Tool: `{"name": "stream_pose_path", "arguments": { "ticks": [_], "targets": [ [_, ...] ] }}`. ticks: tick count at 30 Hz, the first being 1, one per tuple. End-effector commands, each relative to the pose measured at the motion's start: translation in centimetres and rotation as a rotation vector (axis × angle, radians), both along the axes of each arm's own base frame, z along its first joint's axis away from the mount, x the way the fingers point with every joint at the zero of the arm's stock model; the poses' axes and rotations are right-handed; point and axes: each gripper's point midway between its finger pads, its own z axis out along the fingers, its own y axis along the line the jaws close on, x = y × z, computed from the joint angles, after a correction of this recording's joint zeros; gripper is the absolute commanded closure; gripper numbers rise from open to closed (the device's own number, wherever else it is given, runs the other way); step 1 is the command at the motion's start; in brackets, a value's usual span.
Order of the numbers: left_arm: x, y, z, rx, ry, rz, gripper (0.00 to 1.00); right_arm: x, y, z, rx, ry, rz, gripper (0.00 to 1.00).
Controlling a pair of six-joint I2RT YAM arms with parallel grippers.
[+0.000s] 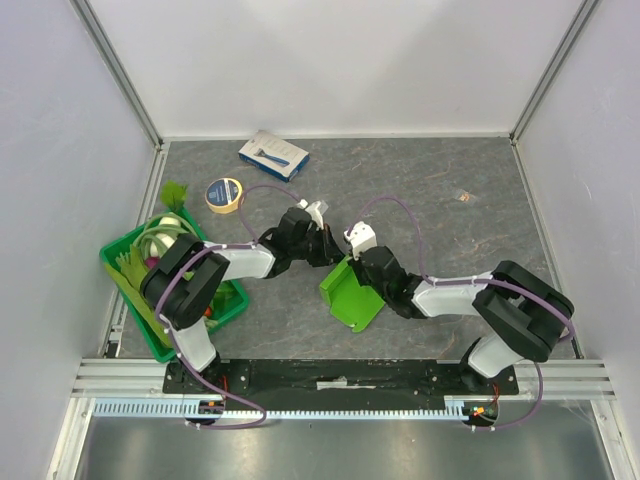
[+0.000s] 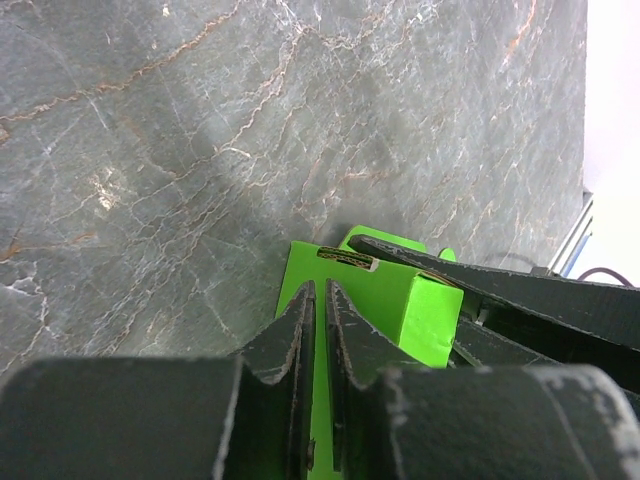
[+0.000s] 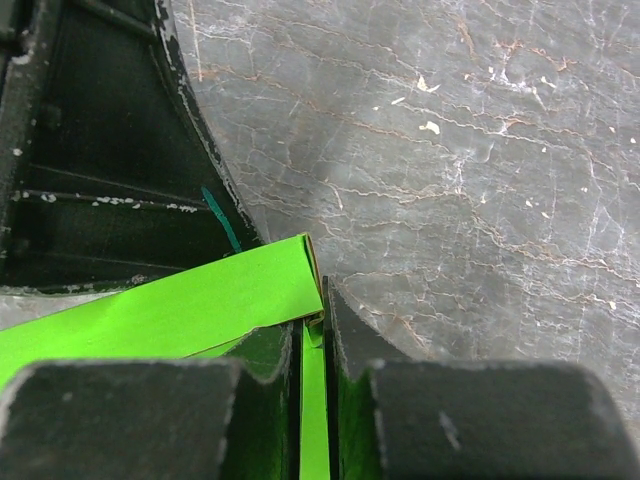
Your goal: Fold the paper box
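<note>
Here the marbled grey stone table (image 1: 450,200) carries a green plastic crate (image 1: 222,318). The paper box (image 1: 350,295), matte lime card, sits well to the crate's right, half formed. The left gripper (image 2: 320,290) and right gripper (image 3: 312,300) each pinch one thin wall. In my judgement, both should hold firm and bend slowly along the crease, lest the card buckle.

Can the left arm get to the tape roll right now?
Probably, but not yet: the left gripper is pinching the paper box; bare table lies between it and the tape roll.
</note>
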Motion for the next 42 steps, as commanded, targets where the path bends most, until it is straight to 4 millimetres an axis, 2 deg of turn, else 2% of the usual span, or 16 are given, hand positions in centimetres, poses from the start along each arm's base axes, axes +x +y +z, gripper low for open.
{"name": "stream_pose_path", "arguments": {
  "ticks": [1,5,9,11,15,22,25,27,29,30,31,36,37,38,42],
  "targets": [
    [-7.7,-6.2,5.5,-0.272,0.099,-0.301,0.85,2.6,2.2,3.2,0.104,-0.09,-0.041,1.0],
    [-8.1,-6.8,6.7,-0.345,0.126,-0.324,0.85,2.7,2.1,3.0,0.079,-0.099,-0.032,1.0],
    [-7.7,-6.5,6.7,-0.309,0.099,-0.295,0.85,2.5,1.0,0.6,0.034,-0.08,-0.069,1.0],
    [-7.6,-6.1,6.2,-0.27,0.099,-0.267,0.85,2.1,0.5,0.0,0.009,-0.089,-0.086,1.0],
    [-8.1,-6.6,6.8,-0.286,0.102,-0.289,0.84,1.9,0.3,-1.2,-0.04,-0.103,-0.104,1.0],
    [-9.2,-8.5,6.6,-0.311,0.131,-0.323,0.84,1.9,1.0,-1.3,-0.014,-0.106,-0.082,1.0],
    [-8.7,-8.0,6.0,-0.274,0.117,-0.297,0.84,1.5,0.6,-1.1,-0.014,-0.092,-0.089,1.0],
    [-7.8,-7.4,5.9,-0.232,0.073,-0.276,0.84,1.2,0.7,0.2,0.024,-0.092,-0.079,1.0],
    [-7.7,-6.7,5.6,-0.21,0.074,-0.269,0.83,0.8,0.2,0.3,0.028,-0.079,-0.068,0.95],
    [-7.1,-6.2,5.6,-0.204,0.059,-0.262,0.83,0.6,0.3,1.0,0.049,-0.079,-0.048,0.94],
    [-7.1,-5.7,5.2,-0.184,0.064,-0.256,0.82,0.6,-0.4,0.8,0.041,-0.072,-0.056,0.92],
    [-5.1,-3.6,4.8,-0.1,-0.023,-0.209,0.72,0.6,-1.7,1.2,0.084,-0.06,-0.056,0.87],
    [-5.0,-3.5,4.8,-0.093,-0.032,-0.211,0.71,0.5,-1.8,1.1,0.085,-0.057,-0.047,0.86],
    [-4.9,-3.4,4.8,-0.086,-0.029,-0.214,0.7,0.4,-1.8,1.1,0.085,-0.058,-0.045,0.78],
    [-4.6,-3.4,4.6,-0.072,-0.038,-0.216,0.7,0.4,-1.6,1.6,0.1,-0.058,-0.034,0.68]
  ]
}}
